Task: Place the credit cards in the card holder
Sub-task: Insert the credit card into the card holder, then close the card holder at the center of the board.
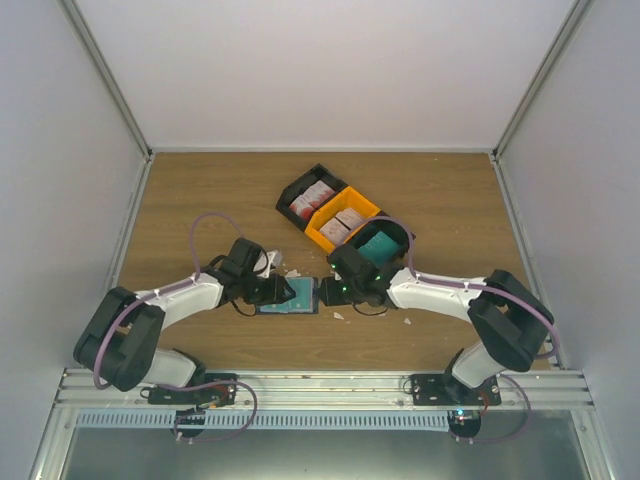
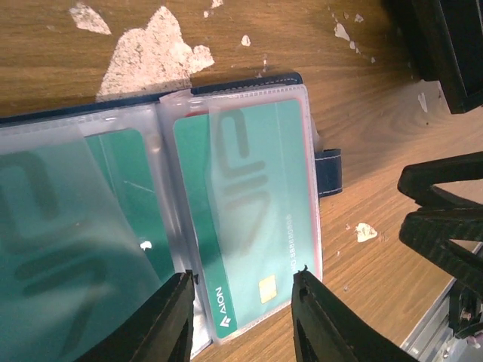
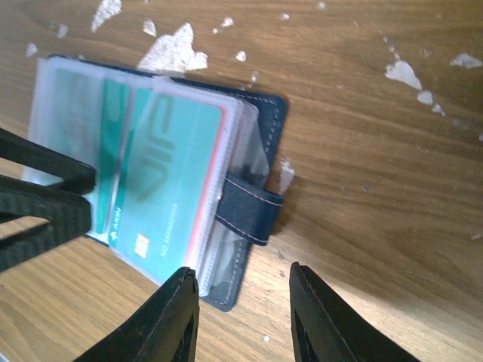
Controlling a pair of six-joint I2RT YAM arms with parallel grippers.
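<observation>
The card holder (image 1: 298,299) lies open on the wood between both grippers, a navy wallet (image 3: 260,113) with clear sleeves (image 2: 234,219) and a strap. A teal credit card (image 2: 253,204) with a chip sits in the top sleeve (image 3: 170,173), and another teal card (image 2: 124,196) shows in the sleeve to its left. My left gripper (image 2: 241,275) is open just above the sleeve's near edge, gripping nothing. My right gripper (image 3: 241,271) is open over the wallet's strap-side corner, also empty. Red-and-white cards (image 1: 313,197) lie in the trays behind.
Behind the wallet stand a black tray (image 1: 297,190), an orange tray (image 1: 365,206) and a second black tray holding a teal stack (image 1: 381,246). Chipped white patches mark the wood around the wallet. The two grippers' fingers are close together.
</observation>
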